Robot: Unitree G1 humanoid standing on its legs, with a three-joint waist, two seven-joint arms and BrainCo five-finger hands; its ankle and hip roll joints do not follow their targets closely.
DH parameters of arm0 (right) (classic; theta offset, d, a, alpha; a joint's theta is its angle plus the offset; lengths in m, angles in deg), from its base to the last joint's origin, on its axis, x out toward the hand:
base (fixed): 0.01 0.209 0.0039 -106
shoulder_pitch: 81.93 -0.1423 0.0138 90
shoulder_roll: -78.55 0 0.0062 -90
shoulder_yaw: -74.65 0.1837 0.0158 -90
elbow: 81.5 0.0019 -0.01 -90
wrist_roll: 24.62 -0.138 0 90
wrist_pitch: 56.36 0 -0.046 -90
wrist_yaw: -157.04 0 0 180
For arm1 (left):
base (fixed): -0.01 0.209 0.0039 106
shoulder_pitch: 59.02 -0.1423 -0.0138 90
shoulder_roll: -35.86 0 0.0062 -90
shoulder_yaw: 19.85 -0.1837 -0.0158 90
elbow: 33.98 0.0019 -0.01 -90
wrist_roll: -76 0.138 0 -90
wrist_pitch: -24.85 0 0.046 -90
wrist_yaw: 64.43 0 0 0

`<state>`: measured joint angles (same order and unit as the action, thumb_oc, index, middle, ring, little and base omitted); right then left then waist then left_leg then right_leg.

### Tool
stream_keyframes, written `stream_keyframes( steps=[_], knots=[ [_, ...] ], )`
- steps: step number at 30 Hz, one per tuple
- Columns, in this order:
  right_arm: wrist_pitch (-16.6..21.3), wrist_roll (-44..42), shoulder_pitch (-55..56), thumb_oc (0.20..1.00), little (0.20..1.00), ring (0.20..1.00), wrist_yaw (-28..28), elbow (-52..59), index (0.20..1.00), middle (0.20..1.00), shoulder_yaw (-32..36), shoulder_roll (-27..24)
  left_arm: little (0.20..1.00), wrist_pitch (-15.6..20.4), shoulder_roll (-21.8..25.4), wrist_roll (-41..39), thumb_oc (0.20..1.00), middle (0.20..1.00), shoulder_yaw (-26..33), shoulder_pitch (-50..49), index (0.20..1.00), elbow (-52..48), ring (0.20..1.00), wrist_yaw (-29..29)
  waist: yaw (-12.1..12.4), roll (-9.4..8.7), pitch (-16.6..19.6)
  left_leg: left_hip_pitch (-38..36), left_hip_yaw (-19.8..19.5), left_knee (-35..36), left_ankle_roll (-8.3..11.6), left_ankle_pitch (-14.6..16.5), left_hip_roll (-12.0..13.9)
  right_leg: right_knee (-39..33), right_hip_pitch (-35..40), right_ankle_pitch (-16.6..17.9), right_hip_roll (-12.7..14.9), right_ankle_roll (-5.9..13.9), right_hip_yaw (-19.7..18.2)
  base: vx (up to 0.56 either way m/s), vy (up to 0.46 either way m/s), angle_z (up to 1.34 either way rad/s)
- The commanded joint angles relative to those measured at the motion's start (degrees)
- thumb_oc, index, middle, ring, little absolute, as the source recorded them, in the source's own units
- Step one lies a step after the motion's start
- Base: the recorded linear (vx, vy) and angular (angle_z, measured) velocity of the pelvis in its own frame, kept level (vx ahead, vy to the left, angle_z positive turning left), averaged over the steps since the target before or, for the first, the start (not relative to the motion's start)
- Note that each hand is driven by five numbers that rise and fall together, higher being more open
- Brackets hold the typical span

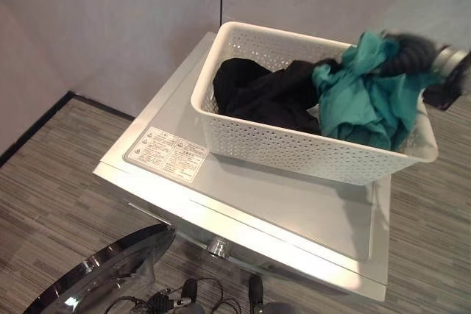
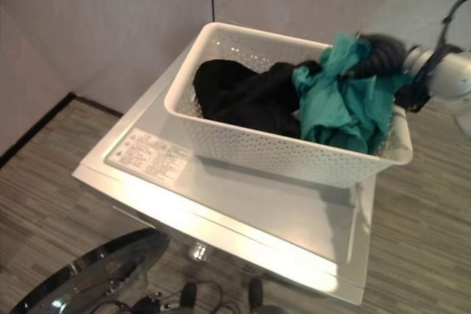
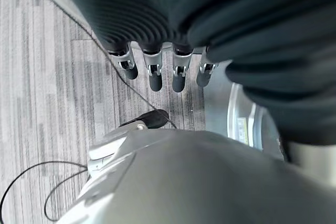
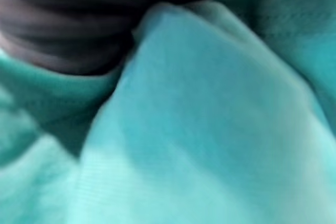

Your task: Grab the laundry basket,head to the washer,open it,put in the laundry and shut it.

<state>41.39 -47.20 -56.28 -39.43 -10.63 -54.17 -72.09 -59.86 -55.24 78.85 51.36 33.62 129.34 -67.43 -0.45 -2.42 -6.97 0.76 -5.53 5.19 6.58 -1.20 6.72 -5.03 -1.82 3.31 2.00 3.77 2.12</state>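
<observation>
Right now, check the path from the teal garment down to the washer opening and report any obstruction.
Nothing visible blocks it. The right hand is at the teal garment in the white basket on the washer's top. The door hangs open below; the opening itself is out of sight.

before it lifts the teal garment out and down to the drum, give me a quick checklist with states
1. White laundry basket sits fully on the washer top: ok.
2. Right hand is on the teal garment: ok, and its fingers are closed on the cloth, so grasp: ok.
3. Teal garment free of the black garment: cannot tell, they touch.
4. Washer door open: ok, swung out at lower left.
5. Left hand is clear, fingers straight, holding nothing: ok.
</observation>
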Motion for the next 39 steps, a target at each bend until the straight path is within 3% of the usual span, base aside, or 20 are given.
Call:
stream_keyframes(
  steps=[1,7,14,20,32,37,39],
  knots=[
    [3.11,-4.57,-1.35,0.200,0.200,0.200,7.55,-2.16,0.200,0.200,5.24,-1.03,1.000,0.87,-0.03,1.86,1.000,1.000,-3.09,0.95,1.000,7.10,1.000,0.16,0.61,-4.85,4.94,-2.71,1.11,-0.19,0.36,2.65,2.79,3.87,0.63,-3.94,5.73,4.38,1.40,0.03,0.003,-0.02],
    [3.70,-1.64,-3.48,0.200,0.200,0.200,16.35,-2.72,0.200,0.200,11.34,4.88,1.000,0.08,-0.26,2.24,1.000,1.000,-3.25,1.46,1.000,8.45,1.000,1.50,0.70,-4.50,6.21,-3.93,1.33,-0.19,-0.14,3.48,2.43,4.01,1.54,-4.11,5.84,4.24,1.03,0.03,0.009,-0.02],
    [1.78,13.84,-4.31,0.200,0.200,0.200,27.59,-3.27,0.200,0.200,16.44,11.84,1.000,-0.83,-1.29,2.84,1.000,1.000,-3.58,1.88,1.000,8.62,1.000,2.97,1.66,-3.82,6.57,-4.98,1.05,-0.19,-0.91,4.34,2.03,3.75,2.56,-4.37,5.85,4.11,0.66,0.02,0.004,-0.05],
    [-0.26,20.49,-7.70,0.200,0.200,0.200,32.52,-5.85,0.200,0.200,16.07,14.44,1.000,-0.84,-1.68,2.31,1.000,1.000,-4.82,2.09,1.000,7.77,1.000,3.45,2.55,-3.80,6.60,-5.17,0.70,-0.19,-1.26,4.64,1.77,3.30,3.18,-4.52,5.85,4.16,0.70,0.01,0.005,0.01],
    [-2.22,27.58,-9.76,0.200,0.200,0.200,39.01,-8.14,0.200,0.200,17.73,8.39,1.000,-0.50,-1.55,3.44,1.000,1.000,-5.19,2.00,1.000,7.67,1.000,4.19,2.96,-3.88,6.97,-5.66,0.13,-0.19,-1.78,5.46,1.08,2.79,4.14,-4.60,6.33,4.56,1.07,0.00,0.002,0.00],
    [-4.82,34.31,-11.74,0.200,0.200,0.200,42.97,-10.03,0.200,0.200,16.41,0.15,1.000,-0.20,-0.59,4.53,1.000,1.000,-4.40,1.76,1.000,7.90,1.000,4.81,2.76,-3.99,7.69,-6.14,0.05,-0.19,-2.06,6.16,0.53,2.66,4.56,-4.51,6.85,4.98,1.12,0.02,0.022,0.05],
    [-5.17,34.68,-12.61,0.200,0.200,0.200,43.60,-10.68,0.200,0.200,15.76,-1.04,1.000,-0.14,-0.46,4.65,1.000,1.000,-4.48,1.82,1.000,7.94,1.000,4.94,2.67,-3.97,7.74,-6.27,0.07,-0.19,-2.12,6.31,0.42,2.63,4.64,-4.52,6.93,5.06,1.05,0.01,0.011,0.02]
  ],
)
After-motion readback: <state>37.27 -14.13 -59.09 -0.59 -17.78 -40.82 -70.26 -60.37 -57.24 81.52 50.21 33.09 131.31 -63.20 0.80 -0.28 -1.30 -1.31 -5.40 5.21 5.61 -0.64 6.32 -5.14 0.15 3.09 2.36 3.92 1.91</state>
